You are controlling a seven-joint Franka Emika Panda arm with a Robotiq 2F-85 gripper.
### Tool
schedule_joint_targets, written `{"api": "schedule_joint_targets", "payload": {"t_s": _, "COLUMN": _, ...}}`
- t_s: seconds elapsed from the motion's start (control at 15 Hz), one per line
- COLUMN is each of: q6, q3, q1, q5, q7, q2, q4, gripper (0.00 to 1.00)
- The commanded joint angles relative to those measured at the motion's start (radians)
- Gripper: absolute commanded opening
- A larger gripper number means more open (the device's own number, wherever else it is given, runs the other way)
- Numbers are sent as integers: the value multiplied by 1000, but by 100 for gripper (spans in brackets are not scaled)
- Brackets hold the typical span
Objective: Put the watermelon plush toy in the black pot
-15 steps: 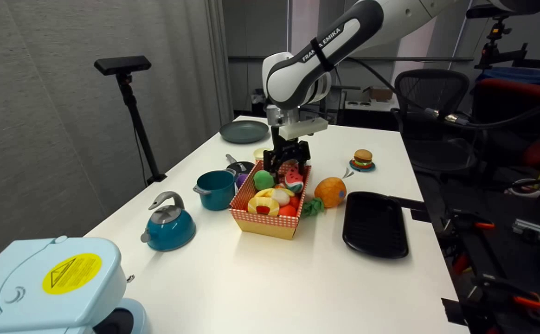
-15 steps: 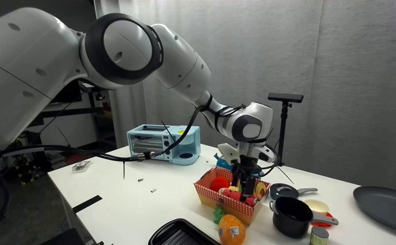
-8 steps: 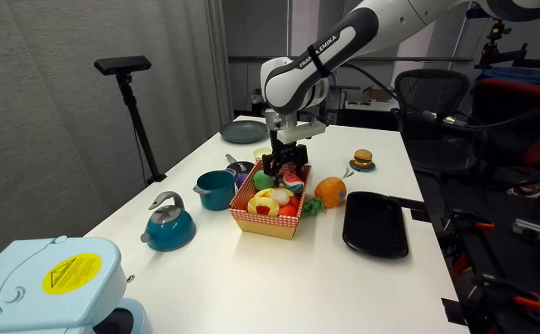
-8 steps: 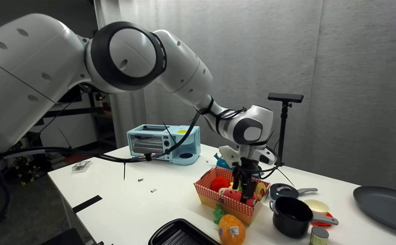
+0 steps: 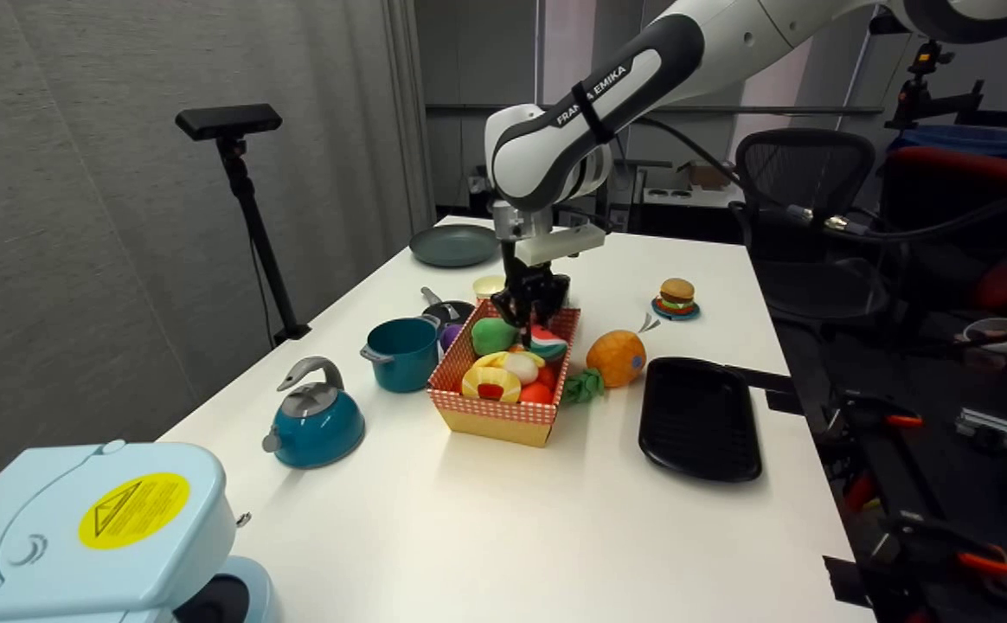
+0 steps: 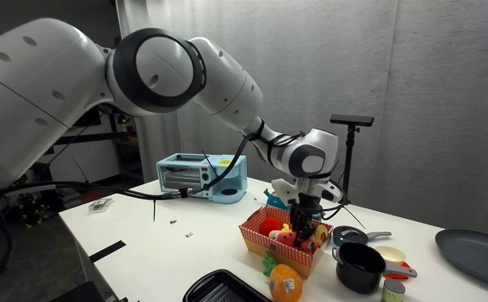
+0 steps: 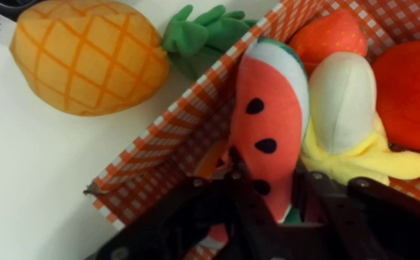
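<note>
The watermelon plush toy (image 7: 271,119), red with black seeds and a green-white rind, stands nearly on edge inside the checked basket (image 7: 181,104). My gripper (image 7: 266,162) reaches down into that basket with its fingers closed around one end of the toy, pressing on its sides. Both exterior views also show the toy (image 6: 286,238) (image 5: 547,344) at the gripper (image 6: 304,237), its gripped part hidden by the fingers. Outside the basket, in an exterior view, sits the black pot (image 6: 355,274) with a grey handle; its inside looks dark.
A plush banana (image 7: 340,104), strawberry (image 7: 329,36) and red ball (image 7: 412,94) share the basket. Beside it lie a plush pineapple (image 7: 91,57) and black tray (image 5: 701,420). A teal pot (image 5: 404,359), kettle (image 5: 317,428), small can (image 6: 393,289) and lidded pan (image 6: 350,235) stand around.
The gripper first sank slightly into the basket. Its fingers then came together around the watermelon plush toy, which shifted and tilted a little. The basket and the pots stayed in place.
</note>
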Motion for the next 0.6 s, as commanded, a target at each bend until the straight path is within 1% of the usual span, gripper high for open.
{"api": "schedule_joint_targets", "payload": {"t_s": 0.0, "q6": 23, "q3": 13, "q1": -11, "q5": 13, "q7": 12, "q2": 32, "q4": 43, "gripper": 2}}
{"api": "schedule_joint_targets", "payload": {"t_s": 0.07, "q6": 28, "q3": 15, "q1": -13, "q5": 16, "q7": 8, "q2": 32, "q4": 43, "gripper": 1}}
{"api": "schedule_joint_targets", "payload": {"t_s": 0.13, "q6": 16, "q3": 19, "q1": -10, "q5": 19, "q7": -2, "q2": -36, "q4": -19, "gripper": 0}}
{"api": "schedule_joint_targets", "payload": {"t_s": 0.2, "q6": 25, "q3": 18, "q1": -8, "q5": 17, "q7": -2, "q2": -54, "q4": -36, "gripper": 3}}
{"api": "schedule_joint_targets", "payload": {"t_s": 0.27, "q6": 25, "q3": 19, "q1": -11, "q5": 19, "q7": -9, "q2": -71, "q4": -47, "gripper": 1}}
{"api": "schedule_joint_targets", "payload": {"t_s": 0.53, "q6": 45, "q3": 14, "q1": -20, "q5": 12, "q7": -35, "q2": -141, "q4": -99, "gripper": 3}}
